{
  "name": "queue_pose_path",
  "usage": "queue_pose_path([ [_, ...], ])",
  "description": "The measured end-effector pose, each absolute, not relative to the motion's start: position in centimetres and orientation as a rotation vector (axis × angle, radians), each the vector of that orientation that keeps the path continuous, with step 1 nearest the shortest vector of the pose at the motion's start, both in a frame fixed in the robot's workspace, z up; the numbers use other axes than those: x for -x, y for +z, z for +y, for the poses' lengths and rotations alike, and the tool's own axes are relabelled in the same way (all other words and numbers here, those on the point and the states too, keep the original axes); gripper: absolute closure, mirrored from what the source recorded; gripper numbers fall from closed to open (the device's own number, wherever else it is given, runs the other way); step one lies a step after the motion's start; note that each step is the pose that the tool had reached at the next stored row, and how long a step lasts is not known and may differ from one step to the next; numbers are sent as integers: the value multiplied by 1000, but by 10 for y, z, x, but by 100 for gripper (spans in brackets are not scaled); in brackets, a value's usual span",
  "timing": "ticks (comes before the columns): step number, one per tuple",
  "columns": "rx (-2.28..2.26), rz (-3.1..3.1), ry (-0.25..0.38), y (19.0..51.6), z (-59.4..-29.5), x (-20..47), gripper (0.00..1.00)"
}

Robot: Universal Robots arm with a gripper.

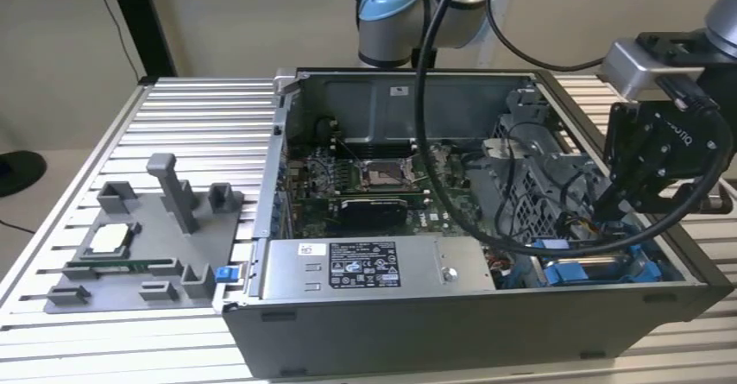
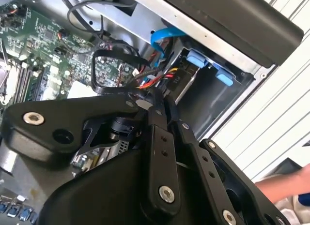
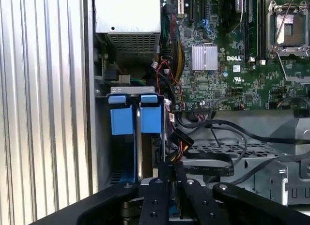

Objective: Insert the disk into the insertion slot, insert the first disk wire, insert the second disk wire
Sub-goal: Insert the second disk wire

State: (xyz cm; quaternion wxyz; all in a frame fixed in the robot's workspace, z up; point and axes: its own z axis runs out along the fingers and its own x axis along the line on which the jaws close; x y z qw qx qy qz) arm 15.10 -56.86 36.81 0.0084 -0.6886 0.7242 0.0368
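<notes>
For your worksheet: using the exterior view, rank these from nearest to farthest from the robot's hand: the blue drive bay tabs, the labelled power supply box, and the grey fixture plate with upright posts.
1. Blue drive bay tabs: just below the hand, at the case's right corner.
2. Power supply box: along the case's front edge, toward the exterior view's left.
3. Grey fixture plate: outside the case, far at the exterior view's left.

The open computer case (image 1: 461, 254) on the ribbed counter (image 1: 196, 116) is seen from above and in front in the exterior view, at some distance. Both wrist views are taken close in, looking past the gripper (image 3: 167, 174) into the case; the blue drive-bay tabs (image 3: 135, 113) and the motherboard (image 3: 227, 65) are shared.
</notes>
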Motion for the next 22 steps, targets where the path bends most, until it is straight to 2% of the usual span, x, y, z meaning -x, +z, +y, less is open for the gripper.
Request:
queue_pose_path([
  [12,2139,2247,82,362,-577,-144,100],
  [22,2136,2247,79,360,-577,-143,100],
])
